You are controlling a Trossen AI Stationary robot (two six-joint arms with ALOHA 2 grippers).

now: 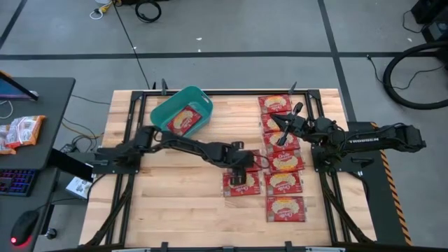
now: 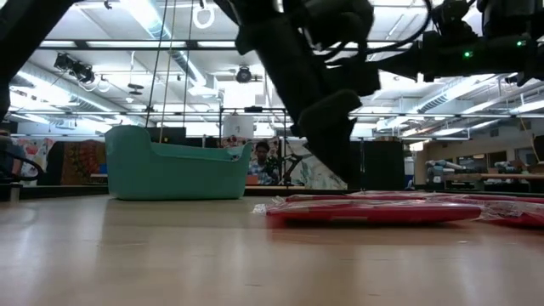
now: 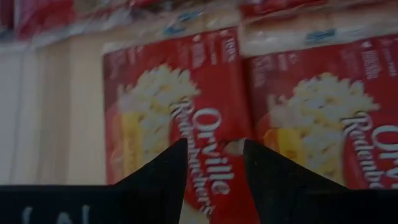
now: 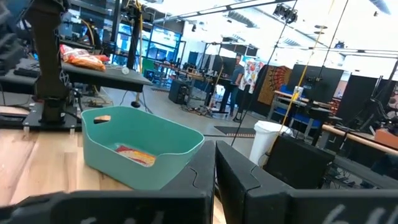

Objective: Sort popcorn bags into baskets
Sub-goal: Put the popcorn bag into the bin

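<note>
Several red popcorn bags lie flat in a column on the table's right half (image 1: 283, 162), and one lies in the teal basket (image 1: 180, 112) at the far left-centre. Two more bags lie flat just left of the column. My left gripper (image 1: 242, 172) points down over the nearer of these bags, open, with a fingertip on either side of the bag's middle (image 3: 214, 168). In the low view it reaches down to the bag (image 2: 374, 211). My right gripper (image 1: 280, 126) is shut and empty, raised above the column, facing the basket (image 4: 140, 146). My left gripper comes at the bag from above, pointing down. Its fingertips (image 3: 177, 162) stand at the bag's printed top face (image 3: 214, 134), near the middle. The bag lies flat on the table. I cannot tell whether the fingers touch it.
A side desk at the left holds an orange-and-white snack packet (image 1: 21, 131), a keyboard and a mouse. Bare wood lies at the table's near left (image 1: 161, 203). People stand in the room beyond the table (image 4: 236, 74).
</note>
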